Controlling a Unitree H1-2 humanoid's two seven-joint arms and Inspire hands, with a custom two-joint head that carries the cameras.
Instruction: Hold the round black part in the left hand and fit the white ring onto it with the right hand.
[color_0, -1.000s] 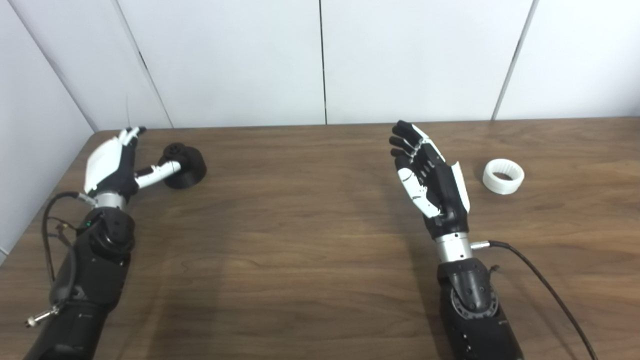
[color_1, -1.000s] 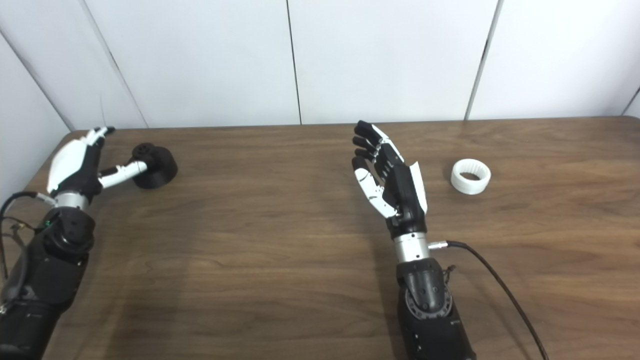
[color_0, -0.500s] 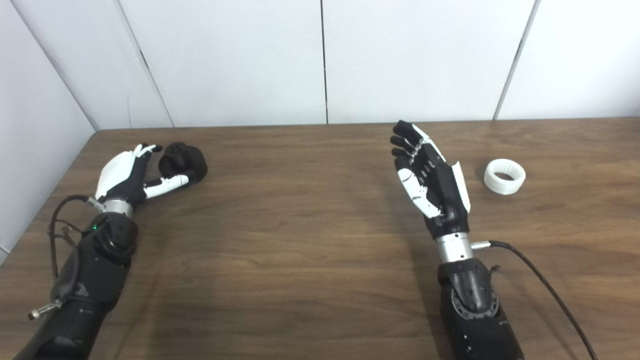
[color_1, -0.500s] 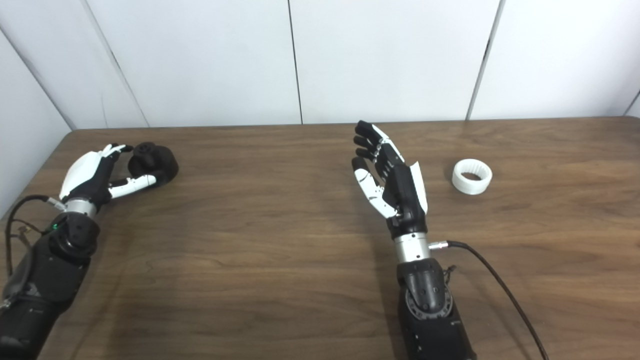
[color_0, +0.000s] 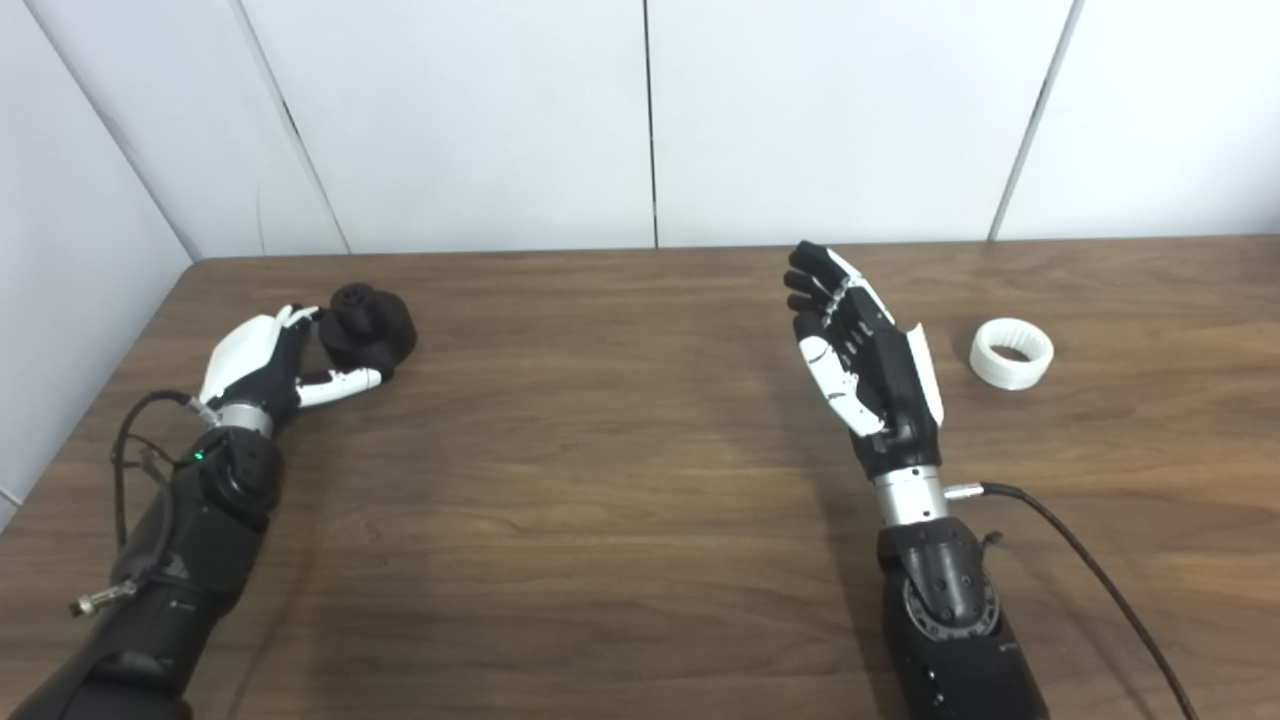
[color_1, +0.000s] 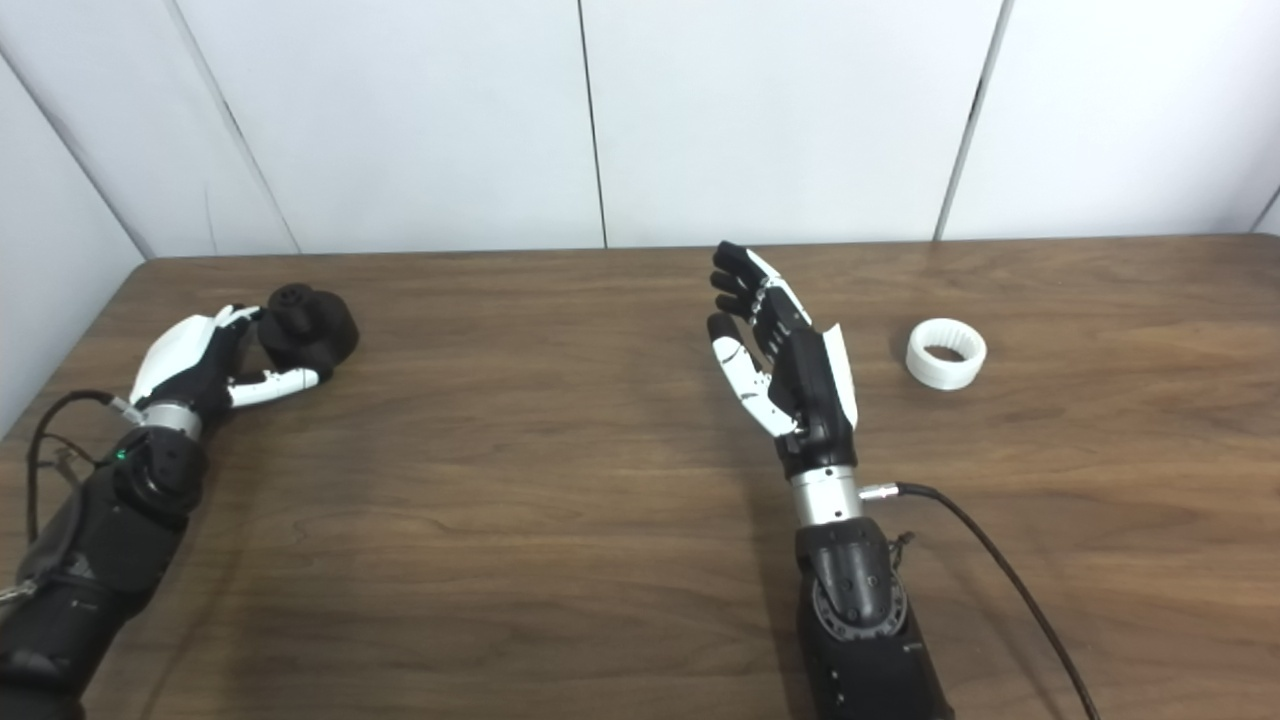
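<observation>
The table (color_0: 620, 480) is dark brown wood or wood-look laminate with a streaky grain and a soft satin sheen. The round black part (color_0: 368, 325), at about ten o'clock, looks like matt black plastic. The white ring (color_0: 1011, 352), at about two o'clock, is matt white plastic with fine ribbing around its inner wall. The left hand (color_0: 262, 360) and right hand (color_0: 865, 365) have smooth, slightly glossy white and black plastic shells; each wrist carries a bright metal collar. A cable (color_0: 1090, 575) with a smooth black rubbery jacket lies by the right forearm. The wall panels (color_0: 450, 120) behind are plain, smooth, matt white.
</observation>
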